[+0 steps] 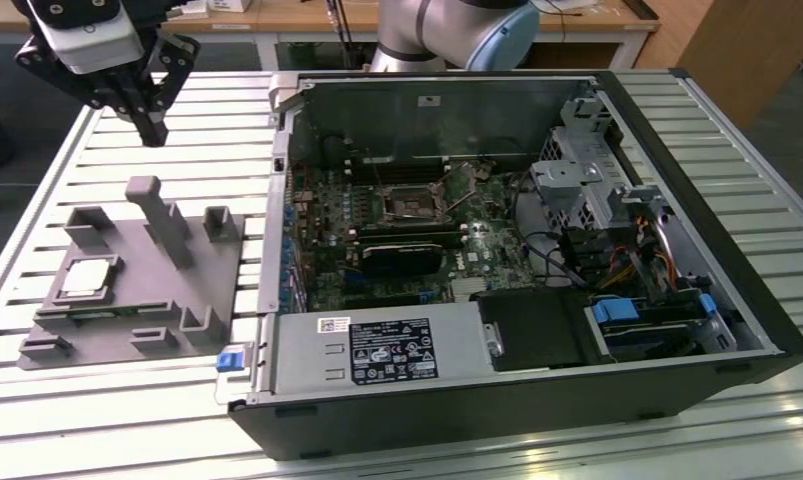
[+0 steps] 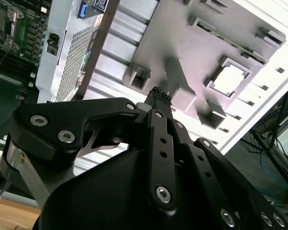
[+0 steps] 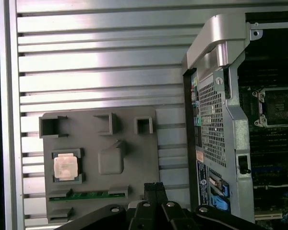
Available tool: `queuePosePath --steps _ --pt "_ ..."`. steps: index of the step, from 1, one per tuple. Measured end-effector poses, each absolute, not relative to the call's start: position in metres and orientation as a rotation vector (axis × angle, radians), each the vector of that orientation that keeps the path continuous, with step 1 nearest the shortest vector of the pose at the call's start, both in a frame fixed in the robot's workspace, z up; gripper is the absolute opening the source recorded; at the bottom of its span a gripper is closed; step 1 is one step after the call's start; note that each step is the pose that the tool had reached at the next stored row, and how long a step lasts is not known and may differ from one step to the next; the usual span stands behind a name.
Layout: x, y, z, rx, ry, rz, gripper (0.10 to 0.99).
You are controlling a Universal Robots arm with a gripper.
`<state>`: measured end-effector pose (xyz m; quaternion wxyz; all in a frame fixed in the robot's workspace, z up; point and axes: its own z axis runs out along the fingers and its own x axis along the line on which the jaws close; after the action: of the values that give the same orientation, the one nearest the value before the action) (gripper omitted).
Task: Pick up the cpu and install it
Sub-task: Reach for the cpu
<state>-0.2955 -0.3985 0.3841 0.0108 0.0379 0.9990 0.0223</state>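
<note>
At the exterior view's left, the cpu (image 1: 86,280) lies flat, silvery face up, in a square pocket of the grey fixture (image 1: 234,270), close to that fixture's left edge. The gripper (image 1: 152,135) hangs high over the slatted table (image 1: 228,150), above the fixture's right side, with its fingers pressed together on nothing. From the claw, the chip therefore lies below and mainly to the left. Further right, the motherboard socket (image 1: 412,205) sits inside the open computer case (image 1: 535,420), well apart from both.

One cpu (image 1: 88,277), one grey fixture (image 1: 137,302), one open computer case (image 1: 441,420), one tool (image 1: 152,135).
</note>
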Motion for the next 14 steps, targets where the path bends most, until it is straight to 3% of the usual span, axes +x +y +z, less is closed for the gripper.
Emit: queuePosePath --steps 14 --pt "-0.306 -0.398 0.384 0.118 3.117 0.069 0.106"
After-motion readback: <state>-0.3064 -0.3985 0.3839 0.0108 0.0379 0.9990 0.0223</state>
